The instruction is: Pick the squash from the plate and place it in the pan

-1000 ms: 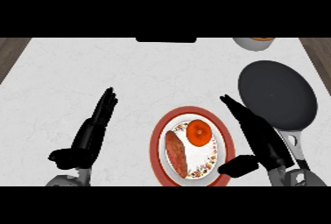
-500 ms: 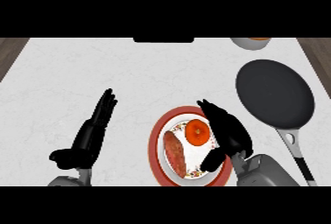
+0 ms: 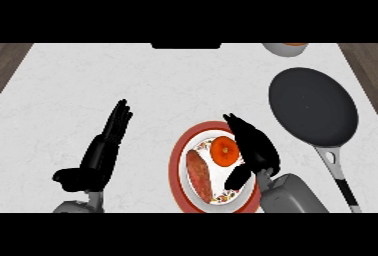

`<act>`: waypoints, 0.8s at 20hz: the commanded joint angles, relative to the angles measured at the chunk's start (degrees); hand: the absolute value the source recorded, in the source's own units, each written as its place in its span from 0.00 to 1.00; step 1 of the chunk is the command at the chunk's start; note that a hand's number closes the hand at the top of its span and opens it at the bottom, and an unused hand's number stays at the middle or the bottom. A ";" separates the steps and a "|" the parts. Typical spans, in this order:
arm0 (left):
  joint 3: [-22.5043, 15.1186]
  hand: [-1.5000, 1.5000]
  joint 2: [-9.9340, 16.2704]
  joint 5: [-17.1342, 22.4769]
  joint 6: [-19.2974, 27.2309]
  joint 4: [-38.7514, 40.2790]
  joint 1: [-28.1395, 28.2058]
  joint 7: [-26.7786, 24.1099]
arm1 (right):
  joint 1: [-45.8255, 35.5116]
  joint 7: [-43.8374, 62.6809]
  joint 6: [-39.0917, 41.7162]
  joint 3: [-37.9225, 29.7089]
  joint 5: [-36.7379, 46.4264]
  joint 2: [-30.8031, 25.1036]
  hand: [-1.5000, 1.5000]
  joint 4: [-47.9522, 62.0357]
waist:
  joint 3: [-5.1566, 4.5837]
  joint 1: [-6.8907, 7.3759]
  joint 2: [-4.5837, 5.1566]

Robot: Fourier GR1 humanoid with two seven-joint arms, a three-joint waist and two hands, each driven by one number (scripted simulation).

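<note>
Head view: round squash (image 3: 224, 151), no long axis.

White marble counter (image 3: 177, 80) w/ dark wood floor (image 3: 13, 55) at both sides.

Right hand (image 3: 255, 147) over red-rimmed round plate (image 3: 179, 165), fingers straight, beside round orange squash (image 3: 224, 151) w/ brown oblong item (image 3: 198, 172). Black round pan (image 3: 313, 107) to the right on white marble surface (image 3: 148, 80). Left hand (image 3: 100, 155) open, resting at left.
</note>
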 commanded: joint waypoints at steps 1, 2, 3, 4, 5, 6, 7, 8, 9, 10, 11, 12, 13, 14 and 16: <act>-0.35 0.50 -2.42 -2.45 -0.07 3.13 -1.20 -1.80 | 1.89 -4.26 -0.28 -3.71 1.28 0.59 0.00 1.38 | 0.00 -0.16 0.00; -0.43 0.50 -1.08 -1.48 -1.18 -3.03 2.62 0.89 | -0.43 -3.77 -0.47 -3.20 2.78 4.13 0.00 4.00 | 0.01 0.06 -0.02; 1.34 0.50 -2.06 -2.00 -1.67 5.06 -0.92 -3.14 | 0.59 -0.04 2.11 -3.80 2.54 3.64 0.00 -1.22 | -0.01 -0.17 -0.02; 1.19 0.50 0.12 -1.13 -1.88 -5.10 2.12 2.74 | -2.08 -4.02 2.24 -6.39 1.77 2.92 0.00 3.73 | 0.01 0.09 -0.03; 1.30 0.50 -1.24 -1.90 -1.44 -1.26 -1.25 3.48 | -1.44 -4.72 -2.00 -3.78 4.57 6.75 0.00 7.58 | 0.01 0.04 0.01; 3.61 0.50 0.17 -0.02 -3.99 -1.41 1.22 0.52 | -0.55 -5.77 -1.35 -5.09 4.98 5.94 0.00 6.58 | 0.00 0.02 -0.01; 2.99 0.50 -0.64 -0.83 -3.60 -2.29 1.01 1.42 | 0.00 -6.10 -2.26 -4.81 6.19 7.12 0.00 8.03 | 0.00 0.01 -0.01; 2.62 0.50 -0.01 -0.76 -4.48 -2.07 3.88 -0.56 | 0.03 -6.71 -2.35 -4.17 6.81 7.00 0.00 9.96 | 0.00 0.08 0.00; 2.52 0.50 -1.05 -1.15 -3.12 -4.00 0.69 4.20 | 1.21 -8.33 -3.65 -4.54 7.36 6.99 0.00 11.19 | 0.01 0.01 -0.01; 1.11 0.50 -2.47 -3.45 -1.62 -2.91 1.31 1.22 | -2.47 -9.04 -2.70 -6.70 6.91 7.44 0.00 15.50 | 0.01 0.10 0.02; 3.59 0.50 -2.31 -2.72 -2.51 2.12 -2.16 0.65 | 2.32 -4.35 -0.11 -5.00 7.38 6.65 0.00 7.35 | 0.00 -0.23 -0.02; 4.53 0.50 -0.22 -0.91 -4.90 -0.18 0.89 -0.48 | 2.19 -9.79 -6.21 -4.65 8.93 8.29 0.00 15.61 | 0.01 0.04 0.03; 2.45 0.50 -2.98 -2.93 -2.56 -0.58 -0.86 2.11 | -3.40 -8.63 -1.90 -8.78 7.28 8.37 0.00 17.69 | 0.01 0.05 0.03; 3.82 0.50 -1.29 -2.66 -4.20 -2.94 0.73 2.68 | -2.04 -7.60 -2.74 -7.37 9.14 10.11 0.00 16.40 | 0.00 0.04 -0.01; 4.11 0.50 -2.40 -2.30 -3.21 0.69 -2.73 2.00 | -3.49 -9.68 1.98 -5.25 7.88 8.87 1.00 19.12 | 0.00 0.07 0.07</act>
